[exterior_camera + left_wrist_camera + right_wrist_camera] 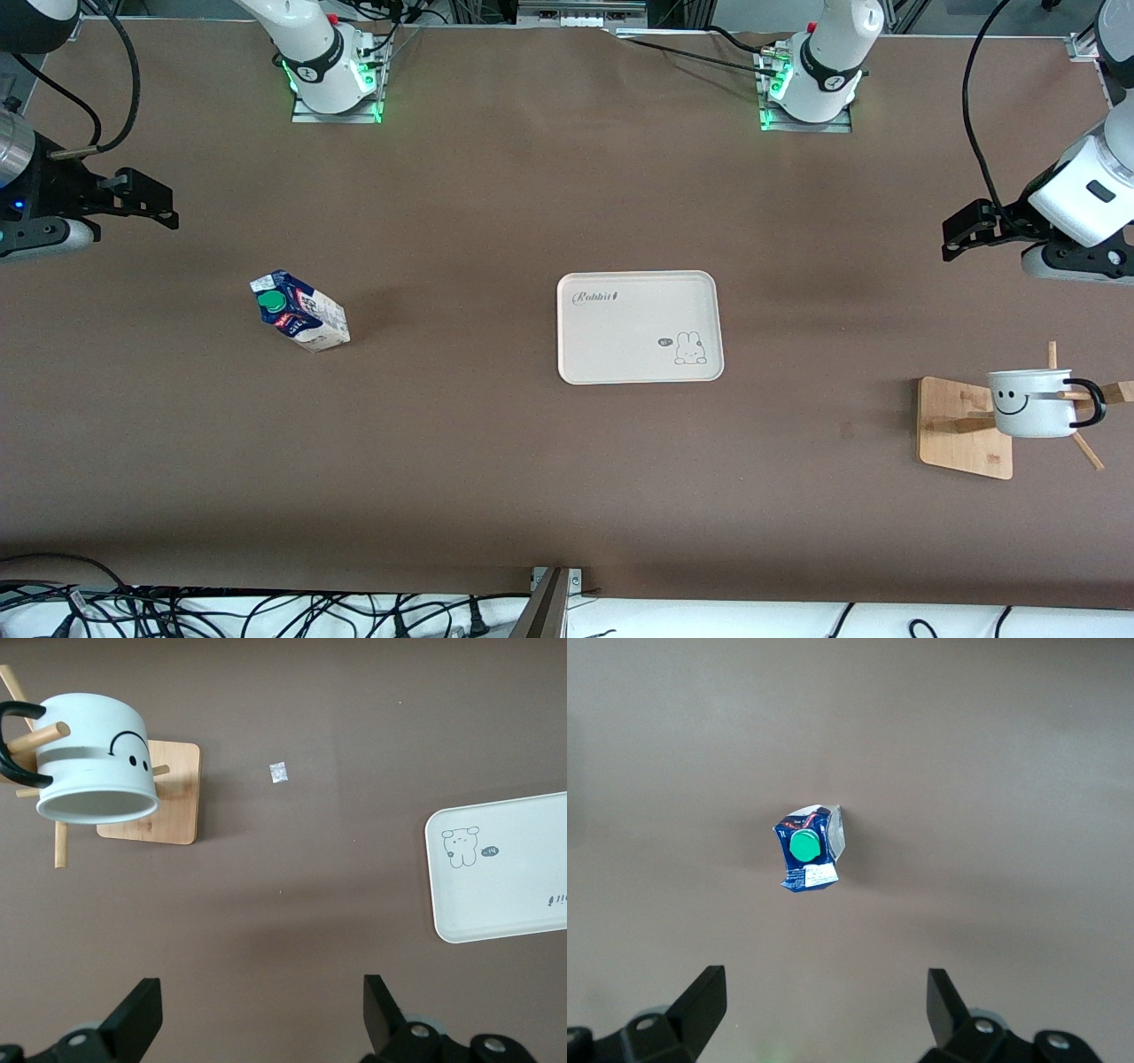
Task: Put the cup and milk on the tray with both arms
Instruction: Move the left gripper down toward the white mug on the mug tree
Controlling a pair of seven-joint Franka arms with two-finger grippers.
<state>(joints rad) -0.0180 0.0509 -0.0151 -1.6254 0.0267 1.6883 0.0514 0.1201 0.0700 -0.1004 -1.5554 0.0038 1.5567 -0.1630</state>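
You see the tray (pixel 640 327) flat on the brown table (pixel 496 204), near the middle between the two arms' ends. Its surface carries only its own print: the "Rabbit" script and a small rabbit drawing.

You find the milk (pixel 299 311) standing on the table toward the right arm's end, well apart from the tray. From above, in the right wrist view, the milk (pixel 809 853) shows its round green cap (pixel 804 845) facing up.

You find the cup (pixel 1033 403) toward the left arm's end, hung on its side on a peg of the wooden rack (pixel 966 427), with its smiley face turned toward the front camera. The black handle (pixel 1091 403) loops around a peg. In the left wrist view, the cup (pixel 93 757) shows its open mouth, and a corner of the tray (pixel 505 870) is in frame.

The right gripper (pixel 142 199) hangs over bare table at the right arm's end, farther up the front view than the milk. Its jaws stand apart, holding nothing; both fingers (pixel 700 1005) are spread wide in the right wrist view.

The left gripper (pixel 970 229) hangs over bare table at the left arm's end, apart from the rack. Its jaws also stand apart, holding nothing, with fingers (pixel 137 1017) spread wide in the left wrist view.

A small pale scrap (pixel 279 773) lies on the table beside the rack base.
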